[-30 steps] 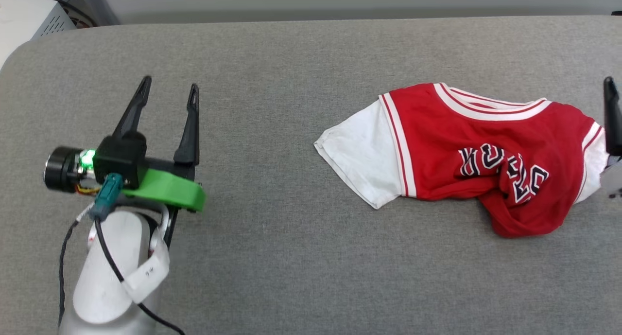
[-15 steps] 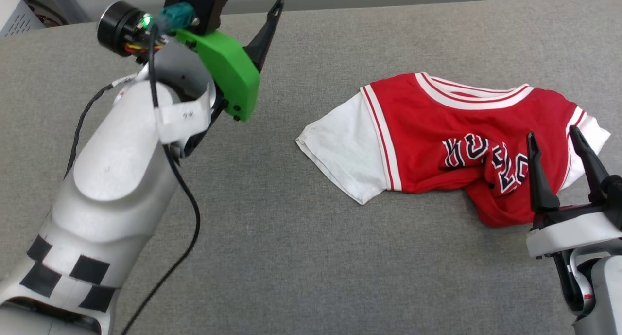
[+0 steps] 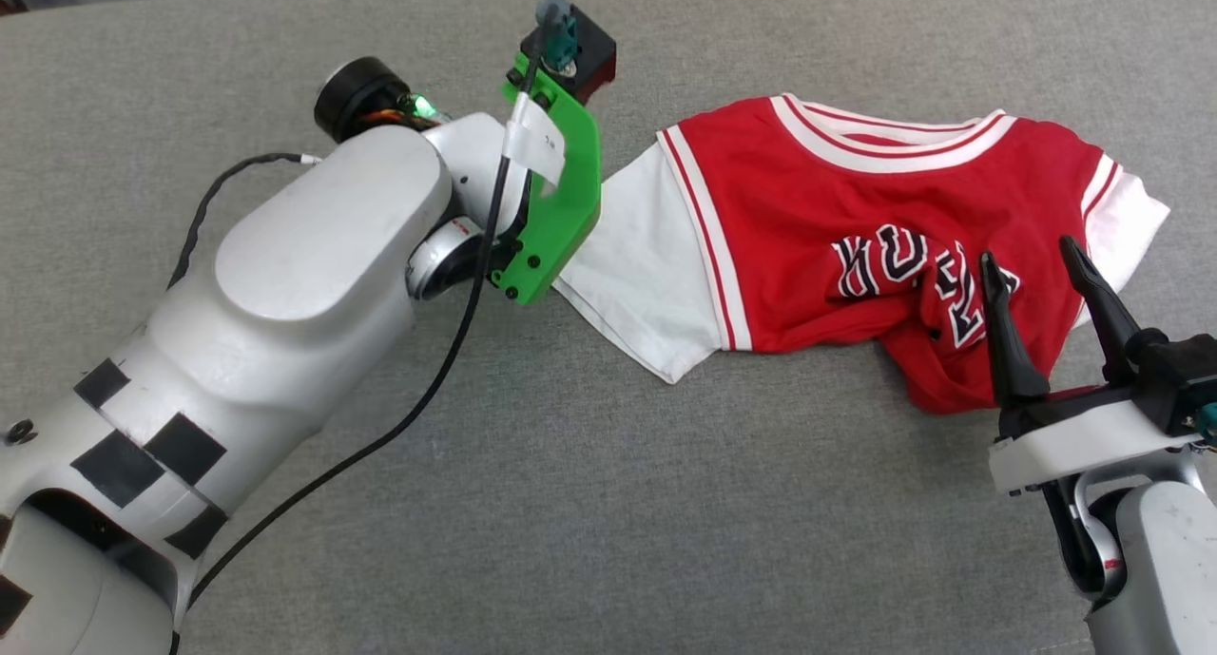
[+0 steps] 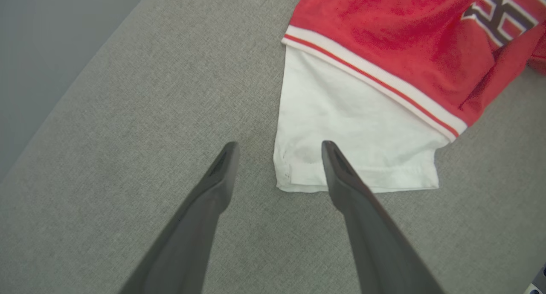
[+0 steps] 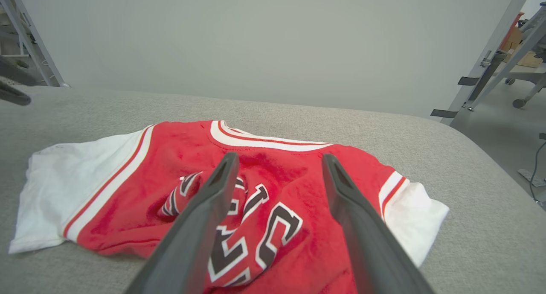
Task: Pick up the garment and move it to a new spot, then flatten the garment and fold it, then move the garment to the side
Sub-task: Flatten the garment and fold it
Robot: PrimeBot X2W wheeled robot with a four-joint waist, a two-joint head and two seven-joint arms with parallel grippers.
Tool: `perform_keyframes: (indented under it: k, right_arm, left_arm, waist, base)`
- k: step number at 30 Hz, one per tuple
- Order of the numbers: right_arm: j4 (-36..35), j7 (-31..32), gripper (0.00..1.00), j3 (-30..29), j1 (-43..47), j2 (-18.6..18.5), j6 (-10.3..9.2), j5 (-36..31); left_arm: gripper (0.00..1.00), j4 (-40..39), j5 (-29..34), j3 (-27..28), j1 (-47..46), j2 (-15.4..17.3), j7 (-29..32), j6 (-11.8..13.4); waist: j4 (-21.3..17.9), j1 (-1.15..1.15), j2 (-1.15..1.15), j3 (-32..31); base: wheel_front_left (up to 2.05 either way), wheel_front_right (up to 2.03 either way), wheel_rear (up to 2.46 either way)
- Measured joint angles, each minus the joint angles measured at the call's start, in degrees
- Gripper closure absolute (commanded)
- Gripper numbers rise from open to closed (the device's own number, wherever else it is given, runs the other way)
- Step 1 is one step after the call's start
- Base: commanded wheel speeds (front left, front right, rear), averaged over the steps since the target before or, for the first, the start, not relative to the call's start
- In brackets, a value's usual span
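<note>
Nothing done yet: garment (image 3: 856,246) lies crumpled on grey tabletop (image 3: 570,503). Left pincer (image 4: 279,145) spread over white sleeve (image 4: 354,136) corner, right pincer (image 3: 1029,251) spread at the bunched end, both empty. Pickup, flatten, fold, side-move pending.

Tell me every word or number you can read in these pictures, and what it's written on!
Black, white-edged letters on the chest of the red garment: bunched up in folds, so no whole word or number can be read.
Small dark marks on the white tag at the wrist of the left arm: too small to read.
I see no other writing.
</note>
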Motion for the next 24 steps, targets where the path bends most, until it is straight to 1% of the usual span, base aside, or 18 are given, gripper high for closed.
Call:
perform_keyframes:
  k: [5,8,12,13,14,17,21,24]
  right_arm:
    - [-0.12,-0.01,0.00,0.69,-1.62,0.67,0.00,0.35]
    - [-0.27,-0.01,0.00,0.88,-2.05,0.99,0.00,0.35]
    - [-0.29,-0.01,0.00,0.89,-2.35,1.20,0.00,0.35]
    - [-0.29,-0.01,0.00,0.81,-2.41,1.19,0.00,0.35]
    - [-0.29,-0.01,0.00,0.66,-2.47,1.20,0.00,0.35]
    - [-0.27,-0.01,0.00,0.43,-2.51,1.11,0.00,0.34]
    - [-0.31,-0.01,0.00,-0.18,-2.51,1.00,0.00,0.34]
    - [-0.33,-0.01,0.00,-0.94,-2.24,0.79,0.00,0.32]
  left_arm:
    - [0.00,2.83,-2.89,-6.88,-0.49,0.34,0.73,0.00]
    - [0.00,4.82,-3.48,-9.96,-0.50,0.64,0.85,0.00]
    - [0.00,4.05,-3.56,-10.93,-0.72,1.77,1.98,0.00]
    - [0.58,3.69,-3.61,-10.92,-0.76,1.87,1.99,0.00]
    - [1.00,3.37,-4.03,-10.92,-0.82,1.94,1.83,0.00]
    - [1.00,2.77,-4.02,-11.28,-0.86,1.96,0.70,0.00]
    - [1.00,1.96,-5.00,-12.33,-0.85,1.93,-2.66,-0.01]
    - [1.00,1.67,-6.67,-12.74,-0.90,3.53,-5.19,-0.01]
  waist:
    - [-1.59,0.00,0.00,2.37]
    - [-2.47,0.00,0.00,3.60]
    - [-3.37,0.00,0.00,4.76]
    - [-3.44,0.00,0.00,4.94]
    - [-3.44,0.00,0.00,5.07]
    - [-3.02,0.00,0.00,5.00]
    - [-2.11,0.00,0.00,3.84]
    - [-1.27,0.00,0.00,2.58]
  base:
    - [0.00,0.00,0.00]
    - [0.00,0.00,0.00]
    - [0.00,0.00,0.00]
    - [0.00,0.00,0.00]
    - [0.00,0.00,0.00]
    - [0.00,0.00,0.00]
    - [0.00,0.00,0.00]
    - [0.00,0.00,0.00]
